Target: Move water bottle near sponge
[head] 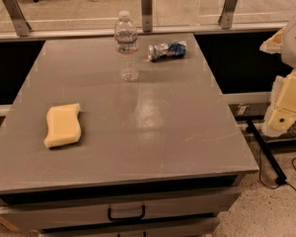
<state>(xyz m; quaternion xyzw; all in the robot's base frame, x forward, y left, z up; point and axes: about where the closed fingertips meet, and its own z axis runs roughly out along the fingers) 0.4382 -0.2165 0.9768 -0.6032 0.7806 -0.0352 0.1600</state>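
Observation:
The water bottle (pixel 127 46), clear with a white cap and a see-through label, stands upright on the far middle of the grey table (pixel 153 127). The sponge (pixel 63 125), a pale yellow foam block with wavy sides, lies flat near the table's left front. My gripper (pixel 285 100), with cream-yellow fingers, is off the table's right edge, well away from both the bottle and the sponge and holding nothing.
A crushed silver-and-blue can (pixel 166 51) lies on its side just right of the bottle. A glass railing with metal posts (pixel 147 9) runs behind the table. Drawers with a black handle (pixel 126 214) sit under the front edge. A black cable (pixel 276 172) lies on the floor at right.

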